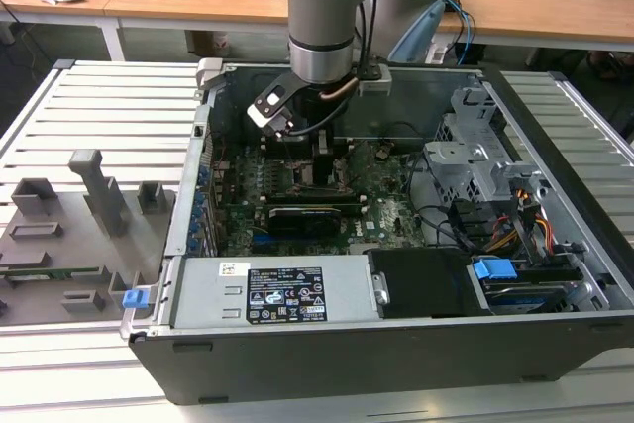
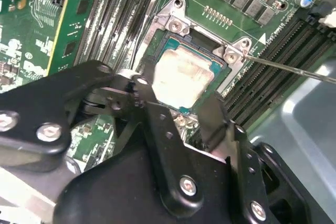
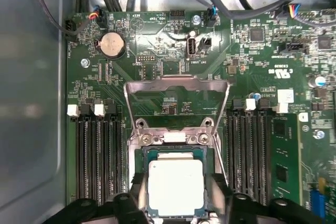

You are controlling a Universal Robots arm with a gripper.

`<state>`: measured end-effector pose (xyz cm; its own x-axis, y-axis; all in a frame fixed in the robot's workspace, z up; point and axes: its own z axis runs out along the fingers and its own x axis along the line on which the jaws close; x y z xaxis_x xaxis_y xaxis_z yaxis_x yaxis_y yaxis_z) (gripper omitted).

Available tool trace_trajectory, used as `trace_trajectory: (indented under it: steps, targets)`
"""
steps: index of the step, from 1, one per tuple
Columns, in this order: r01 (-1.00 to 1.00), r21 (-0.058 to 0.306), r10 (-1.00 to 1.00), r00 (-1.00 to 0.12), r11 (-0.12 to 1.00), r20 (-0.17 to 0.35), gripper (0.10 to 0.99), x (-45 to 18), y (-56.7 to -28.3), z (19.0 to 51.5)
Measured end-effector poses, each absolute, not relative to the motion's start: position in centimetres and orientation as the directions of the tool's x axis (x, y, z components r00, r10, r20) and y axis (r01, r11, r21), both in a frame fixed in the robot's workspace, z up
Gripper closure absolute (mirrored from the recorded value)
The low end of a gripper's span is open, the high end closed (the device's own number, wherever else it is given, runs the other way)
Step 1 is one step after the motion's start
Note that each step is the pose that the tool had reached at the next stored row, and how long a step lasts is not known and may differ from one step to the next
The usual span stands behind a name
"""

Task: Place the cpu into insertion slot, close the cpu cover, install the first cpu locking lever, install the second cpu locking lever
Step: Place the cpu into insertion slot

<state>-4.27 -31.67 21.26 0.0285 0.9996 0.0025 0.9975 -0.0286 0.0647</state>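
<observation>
The silver-grey square cpu (image 3: 176,184) is seated in the black insertion slot (image 2: 199,39) under the gripper (image 3: 177,205) (grip not discernible); the silver frame-shaped cpu cover (image 3: 178,83) beyond is left unclosed.

We note an open computer case (image 1: 297,369) on a slatted table (image 1: 109,96), with grey holders (image 1: 97,190), possibly fixtures, at the exterior view's left. A coin battery (image 3: 112,44) sits on the green board (image 3: 252,69).

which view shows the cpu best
First wrist view: the cpu faces the camera squarely. The second wrist view shows it slanted and partly covered. In the exterior view the arm stands over it.
</observation>
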Motion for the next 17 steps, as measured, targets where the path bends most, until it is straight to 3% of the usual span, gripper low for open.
trace_trajectory:
  steps: [3,4,8,9,10,17]
  targets:
    - [0.998,0.064,1.0,0.029,-0.029,0.002,0.675,-4.3,-31.7,21.7]
    - [0.998,0.064,1.0,0.029,-0.029,0.002,0.675,-4.3,-31.7,21.8]
    - [0.998,0.063,1.0,0.029,-0.029,0.001,0.914,-4.3,-31.7,22.4]
    - [0.998,0.063,1.0,0.029,-0.029,0.001,0.914,-4.3,-31.7,22.5]
    - [0.998,0.063,1.0,0.029,-0.029,0.001,0.976,-4.3,-31.7,22.6]
    - [0.998,0.063,1.0,0.029,-0.029,0.001,0.976,-4.3,-31.7,23.1]
